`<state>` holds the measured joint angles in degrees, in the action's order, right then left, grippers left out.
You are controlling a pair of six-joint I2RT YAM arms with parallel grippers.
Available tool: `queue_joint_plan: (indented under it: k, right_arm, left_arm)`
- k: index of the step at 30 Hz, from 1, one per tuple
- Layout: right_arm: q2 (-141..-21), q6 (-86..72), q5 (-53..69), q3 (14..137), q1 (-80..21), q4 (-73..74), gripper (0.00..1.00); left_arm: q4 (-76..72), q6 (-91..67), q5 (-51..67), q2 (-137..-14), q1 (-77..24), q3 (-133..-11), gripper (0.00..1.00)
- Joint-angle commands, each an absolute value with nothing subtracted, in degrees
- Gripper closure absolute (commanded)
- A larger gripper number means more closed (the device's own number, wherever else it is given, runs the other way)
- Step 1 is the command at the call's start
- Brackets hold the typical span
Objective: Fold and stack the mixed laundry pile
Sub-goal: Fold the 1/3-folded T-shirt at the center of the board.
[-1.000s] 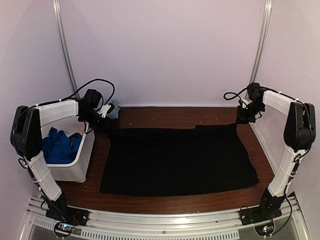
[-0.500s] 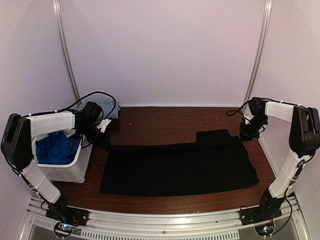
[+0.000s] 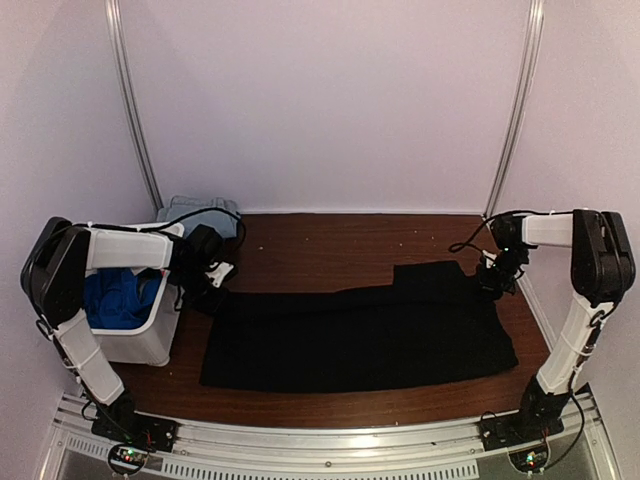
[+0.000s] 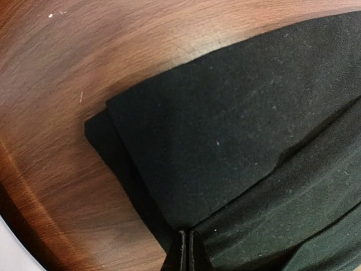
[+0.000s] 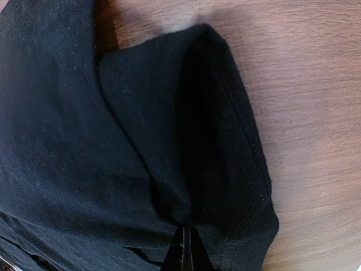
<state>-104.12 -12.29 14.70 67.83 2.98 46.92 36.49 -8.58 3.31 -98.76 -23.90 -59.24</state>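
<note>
Scene: a dark wooden table (image 3: 330, 238) seen from above, with my two arms reaching in from the near edge.
Left gripper (image 3: 213, 290): clenched on the far-left corner of the black cloth (image 3: 360, 335). My wrist camera shows the fingertips pressed together with a doubled layer of cloth pinched between them.
Right gripper (image 3: 488, 283): clamped tight on the far-right corner of the same cloth. A hemmed edge is bunched into the closed fingertips, low over the wood.
Black cloth, position: spread flat across the middle of the table, with its far edge lifted and doubled toward me. The fold line runs uneven, sitting higher on the right than on the left.
Other laundry: royal-blue fabric (image 3: 112, 298) lies inside the white bin (image 3: 150, 345) at my left. A pale grey-blue piece (image 3: 190, 212) sits behind the bin, by the back wall.
Step in hand: I judge this to be the first lengthwise fold, with both corners being carried toward the near edge.
Risk, skew: if my two arms travel unevenly, the folded edge may land crooked on the lower layer.
Risk, slip: each grip holds only a small pinch, so a corner could pull free under drag.
Risk, bin: my left arm works just beside the bin and could nudge it.
Risk, bunching: the lower layer may slide along the smooth wood and wrinkle.
</note>
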Motion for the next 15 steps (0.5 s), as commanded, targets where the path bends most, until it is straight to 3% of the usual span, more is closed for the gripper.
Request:
queue_joint_plan:
  k: [1, 15]
  right_arm:
    - [-104.1, -11.6, 12.4, 67.3, 3.4, 46.9, 1.00]
    - [-97.4, -12.9, 8.0, 73.6, 3.8, 51.1, 1.00]
  left_arm:
    - [36.6, -8.8, -1.2, -99.1, -24.4, -59.2, 1.00]
    - [41.0, -9.6, -4.0, -94.6, -24.4, -64.2, 1.00]
